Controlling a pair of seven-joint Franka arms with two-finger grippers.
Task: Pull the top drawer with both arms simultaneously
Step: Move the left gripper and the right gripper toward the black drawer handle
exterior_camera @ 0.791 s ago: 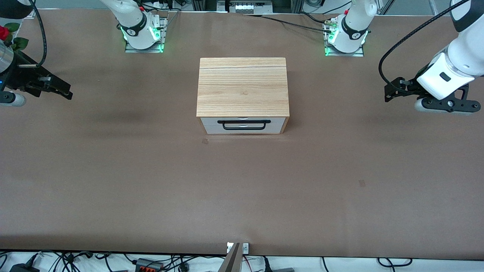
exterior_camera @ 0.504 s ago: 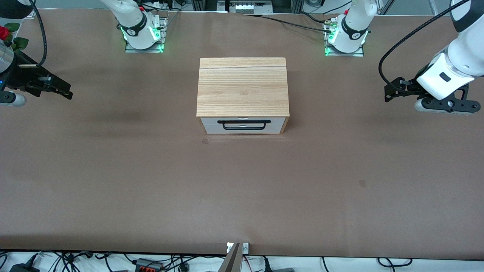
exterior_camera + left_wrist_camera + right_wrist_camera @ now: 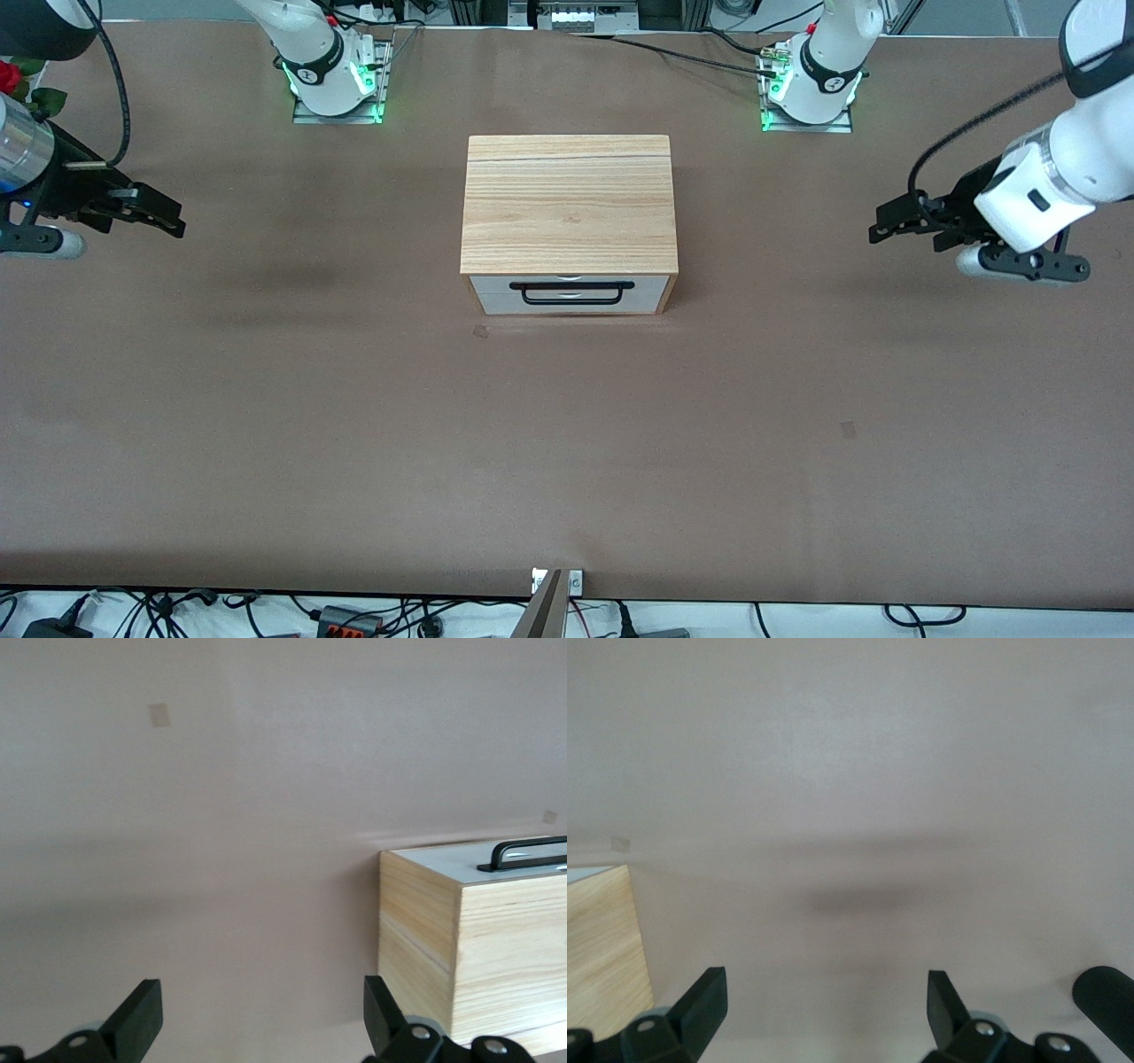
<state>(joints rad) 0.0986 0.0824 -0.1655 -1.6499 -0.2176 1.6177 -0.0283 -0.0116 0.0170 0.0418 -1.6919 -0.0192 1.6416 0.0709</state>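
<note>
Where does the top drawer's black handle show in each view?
Front view: handle on the cabinet's white front, toward the camera.
Left wrist view: handle at the picture's edge, above the cabinet's wood side.
Right wrist view: not in it.
Shared landmark: the wood-grain cabinet.

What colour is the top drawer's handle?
Black, on the white top drawer; the handle shows best in the front view.

No words, labels, brand names, numbers or signs can be read in any of the views. The round marks on the black bands of the two arm bases are too small to make out.
</note>
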